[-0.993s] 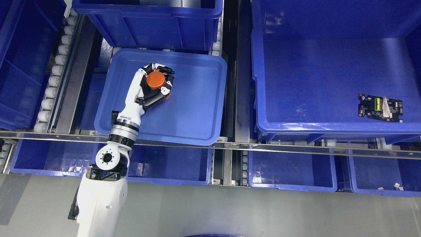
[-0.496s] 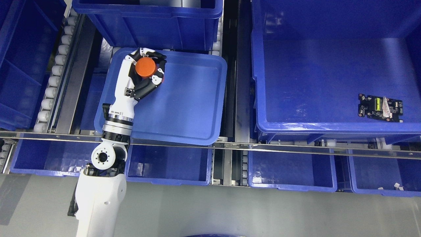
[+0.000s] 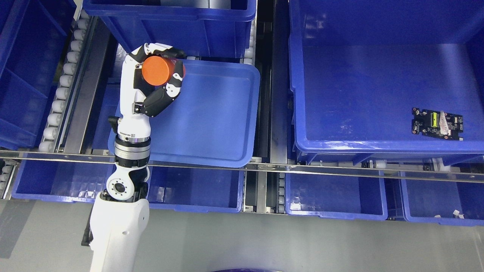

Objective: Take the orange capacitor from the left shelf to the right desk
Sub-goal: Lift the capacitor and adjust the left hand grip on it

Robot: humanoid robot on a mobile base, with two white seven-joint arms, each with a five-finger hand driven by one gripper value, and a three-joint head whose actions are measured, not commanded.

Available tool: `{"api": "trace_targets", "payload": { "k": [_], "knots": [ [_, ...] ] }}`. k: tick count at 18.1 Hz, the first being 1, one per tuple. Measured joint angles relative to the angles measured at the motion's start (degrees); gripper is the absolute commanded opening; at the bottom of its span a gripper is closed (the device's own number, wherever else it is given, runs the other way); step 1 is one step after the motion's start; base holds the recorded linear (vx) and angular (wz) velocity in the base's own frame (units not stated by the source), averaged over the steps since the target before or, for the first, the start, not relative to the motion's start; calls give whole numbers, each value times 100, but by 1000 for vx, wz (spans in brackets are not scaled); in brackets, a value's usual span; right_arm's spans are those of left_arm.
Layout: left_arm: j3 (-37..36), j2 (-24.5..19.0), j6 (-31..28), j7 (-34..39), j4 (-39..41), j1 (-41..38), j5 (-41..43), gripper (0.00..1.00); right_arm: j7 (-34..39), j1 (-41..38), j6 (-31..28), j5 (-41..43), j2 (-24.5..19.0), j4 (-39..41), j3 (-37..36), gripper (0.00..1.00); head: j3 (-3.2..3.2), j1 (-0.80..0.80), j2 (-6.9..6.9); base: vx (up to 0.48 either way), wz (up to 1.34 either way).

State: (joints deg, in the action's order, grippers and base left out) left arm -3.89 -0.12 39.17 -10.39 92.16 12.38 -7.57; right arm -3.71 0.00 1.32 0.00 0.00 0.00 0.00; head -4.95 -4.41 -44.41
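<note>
Landmark for all positions: the shallow blue tray (image 3: 211, 124) on the roller shelf.

1. Large blue bin (image 3: 378, 94), right of the tray across a metal rail. Deep, open-topped; nearly bare inside.
2. Shallow blue tray, as above. Floor bare; nothing rests on it.
3. Blue crate (image 3: 170, 26), just behind the tray's far edge. Only its front wall, rim and some grey contents show.
4. Lower-tier blue bins (image 3: 332, 196), below the tray's near edge and under the steel crossbar (image 3: 264, 168). Contents too small to tell.
5. Left arm (image 3: 121, 223), white, entering from below the tray's near left corner and rising over its left rim.
6. Roller track (image 3: 64, 83), left of the tray; a line of white rollers.
7. Left hand (image 3: 155, 81), above the tray's far left corner. Fingers curled round the orange capacitor, thumb and fingertips wrapped about its side; a firm grasp by the look of it.
8. Circuit board (image 3: 437, 124), far right of the tray, lying flat on the large bin's floor. Not part of the task.
9. Orange capacitor (image 3: 157, 70), a short cylinder, held clear of the tray floor over the far left corner, round end face toward the camera.

Right hand: not in view.

Progress, as judged: pickup done, capacitor lifted off the shelf. Remaining: carry to the right desk, which is not in view, and release.
</note>
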Motion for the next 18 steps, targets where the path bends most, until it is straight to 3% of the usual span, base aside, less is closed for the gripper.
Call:
{"api": "trace_targets", "payload": {
  "k": [9,18],
  "knots": [
    [-141,6,494,11,281,-303,-40,2,0,0,-1,0,0,0,0,100,0,0,0,0,0],
    [-335,10,580,11,480,-789,-46,1,0,0,0,0,0,0,0,100,0,0,0,0,0]
  ]
}}
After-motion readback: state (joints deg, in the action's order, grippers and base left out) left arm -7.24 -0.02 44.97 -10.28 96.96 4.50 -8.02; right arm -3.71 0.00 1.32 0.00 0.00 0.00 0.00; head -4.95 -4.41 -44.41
